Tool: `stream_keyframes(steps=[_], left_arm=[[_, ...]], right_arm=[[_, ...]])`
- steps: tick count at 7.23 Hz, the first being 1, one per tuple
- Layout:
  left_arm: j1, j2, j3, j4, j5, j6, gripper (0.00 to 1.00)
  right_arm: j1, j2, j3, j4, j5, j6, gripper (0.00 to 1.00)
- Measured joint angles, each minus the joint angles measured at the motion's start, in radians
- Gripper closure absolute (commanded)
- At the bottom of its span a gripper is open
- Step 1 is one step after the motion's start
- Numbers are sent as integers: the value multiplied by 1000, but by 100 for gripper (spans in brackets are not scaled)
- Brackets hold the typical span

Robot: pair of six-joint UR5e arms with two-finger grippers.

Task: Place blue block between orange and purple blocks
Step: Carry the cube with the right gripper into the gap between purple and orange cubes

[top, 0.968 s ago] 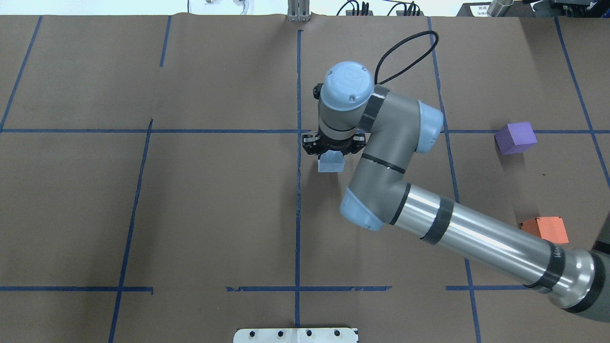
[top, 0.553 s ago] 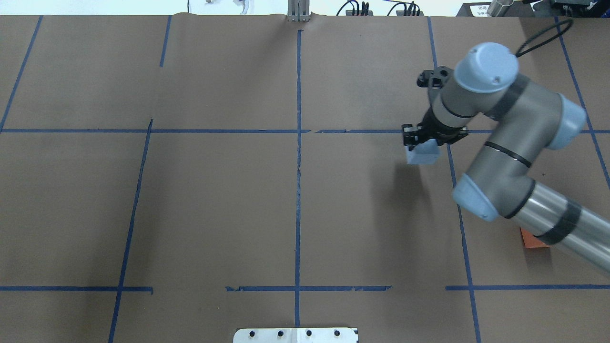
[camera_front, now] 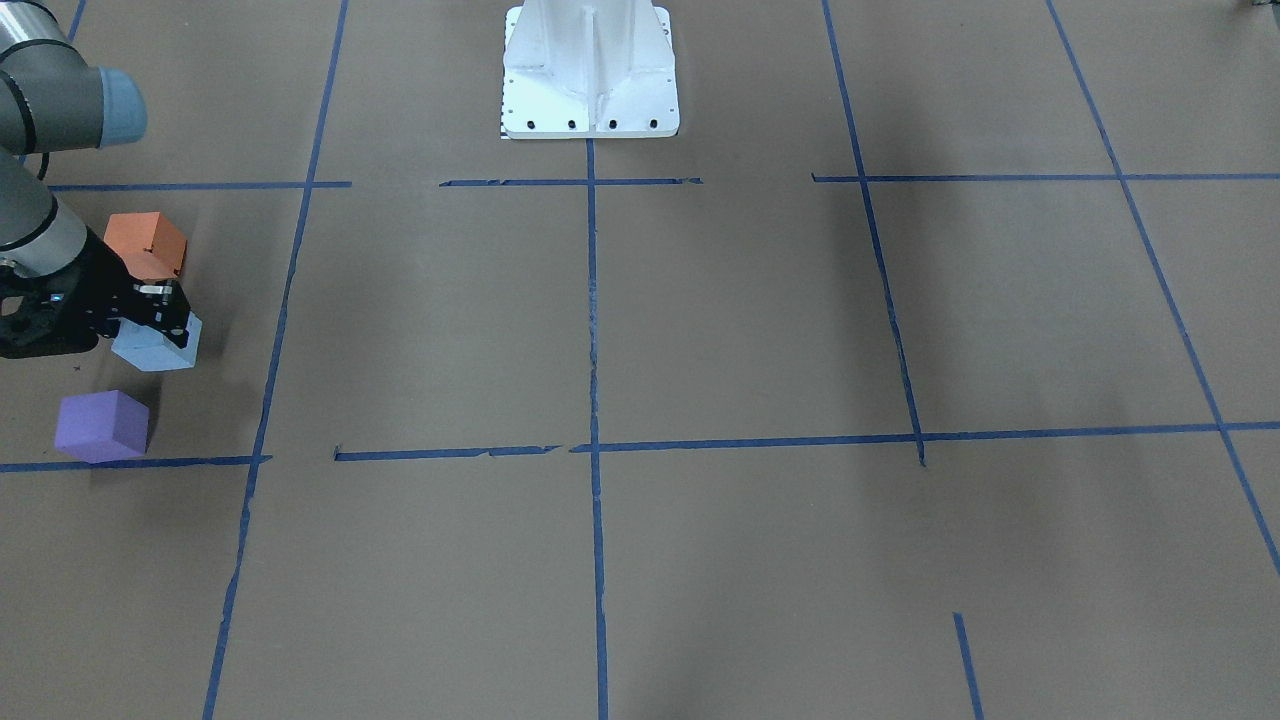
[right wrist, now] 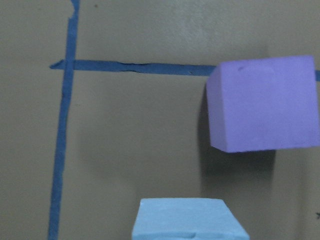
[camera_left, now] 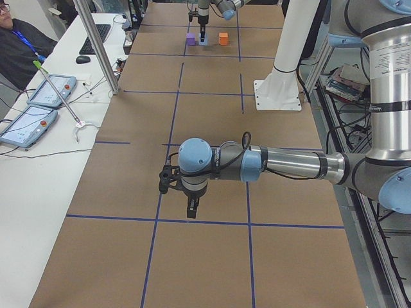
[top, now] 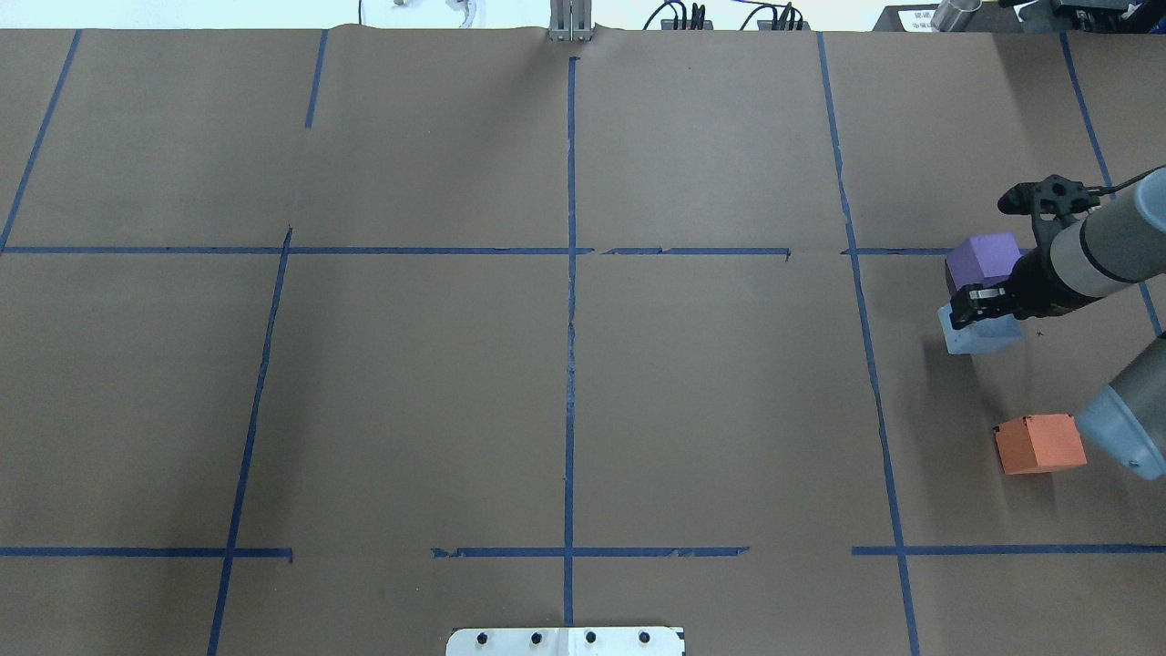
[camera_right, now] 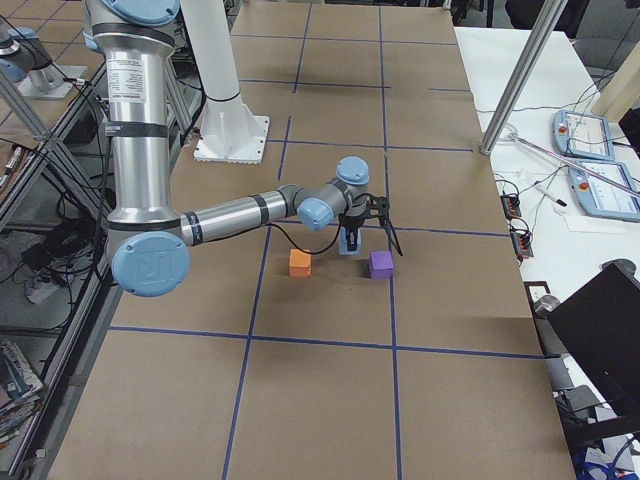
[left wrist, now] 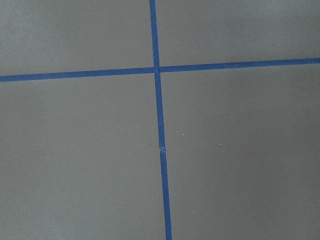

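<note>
My right gripper (top: 979, 307) is shut on the light blue block (top: 980, 336) and holds it low over the brown table at the far right. The purple block (top: 982, 258) lies just beyond it, close but apart. The orange block (top: 1040, 444) lies nearer the robot, with a wider gap. In the front-facing view the blue block (camera_front: 155, 348) is between the orange block (camera_front: 145, 243) and the purple block (camera_front: 102, 425). The right wrist view shows the blue block (right wrist: 187, 220) and the purple block (right wrist: 262, 110). My left gripper (camera_left: 191, 208) hovers over the table's left part; I cannot tell whether it is open.
Blue tape lines (top: 570, 301) divide the brown table into squares. The white robot base (camera_front: 590, 70) stands at the robot's edge. A side table with tablets (camera_left: 38, 102) and an operator show in the exterior left view.
My right arm has carried the blue block from the table's middle far to the right, and now holds it between the purple and orange blocks.
</note>
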Motion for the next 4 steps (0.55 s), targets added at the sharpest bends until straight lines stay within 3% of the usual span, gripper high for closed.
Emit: stream_keyframes(steps=[1,4], left_arm=[[0,0,-1,0,0,0,0],[0,-2,-1,0,0,-1,0]], right_arm=[[4,-23,-8,10,2,-13,0],[14,-32,-21,15,5,-27,0]])
